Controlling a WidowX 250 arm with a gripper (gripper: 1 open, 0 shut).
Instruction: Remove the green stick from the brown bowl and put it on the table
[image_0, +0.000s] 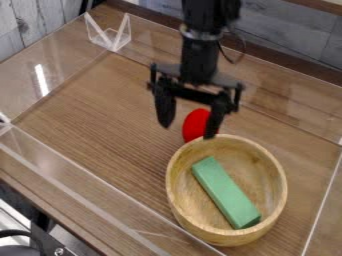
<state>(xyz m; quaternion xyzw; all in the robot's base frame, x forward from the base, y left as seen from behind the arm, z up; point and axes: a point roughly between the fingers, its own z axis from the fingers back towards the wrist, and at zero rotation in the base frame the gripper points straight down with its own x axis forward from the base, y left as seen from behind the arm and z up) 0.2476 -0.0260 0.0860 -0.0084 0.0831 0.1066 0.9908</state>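
Observation:
The green stick lies flat inside the brown bowl, slanting from upper left to lower right. The bowl sits on the table at the near right. My gripper hangs just beyond the bowl's far rim, pointing down, open, with nothing between its black fingers. It is over a small red rounded object, partly hiding it, and is apart from the stick.
Low clear acrylic walls edge the table. A clear bracket stands at the far left corner. Bare wood lies left of the bowl.

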